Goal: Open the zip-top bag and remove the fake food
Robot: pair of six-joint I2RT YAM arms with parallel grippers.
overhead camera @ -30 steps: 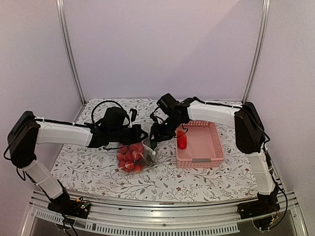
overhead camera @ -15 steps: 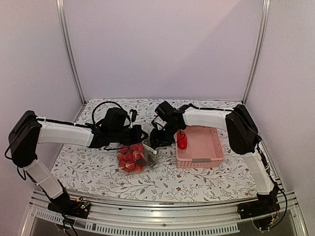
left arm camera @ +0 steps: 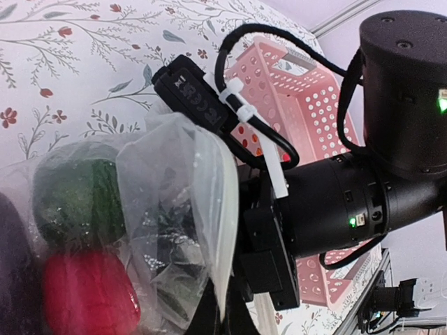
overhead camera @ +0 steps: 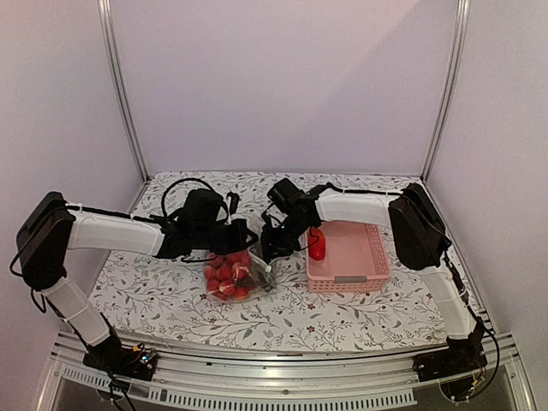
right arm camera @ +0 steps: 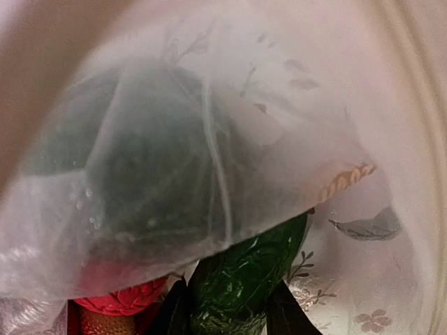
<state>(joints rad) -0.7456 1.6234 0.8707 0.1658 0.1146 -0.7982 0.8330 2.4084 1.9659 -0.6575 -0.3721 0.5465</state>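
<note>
Clear crinkly plastic zip-top bag; fake food glossy, probably plastic.

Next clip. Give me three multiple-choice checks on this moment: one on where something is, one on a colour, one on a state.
1. Where is the red piece that is outside the zip-top bag?
A. beside the bag
B. in the pink basket
C. behind the basket

2. What colour is the fake food between the fingers of the right hand?
A. green
B. purple
C. yellow

3. How is the bag being handled?
A. lying sealed, with both hands away
B. the left hand grips its edge and the right hand is pushed in at its mouth
C. hanging from the right hand alone

Answers:
1 B, the top view shows it standing inside the basket's left end.
2 A, the right wrist view shows a glossy green piece between the dark fingers.
3 B, the left wrist view shows the film pinched at that hand, with the right hand against the opening.
</note>
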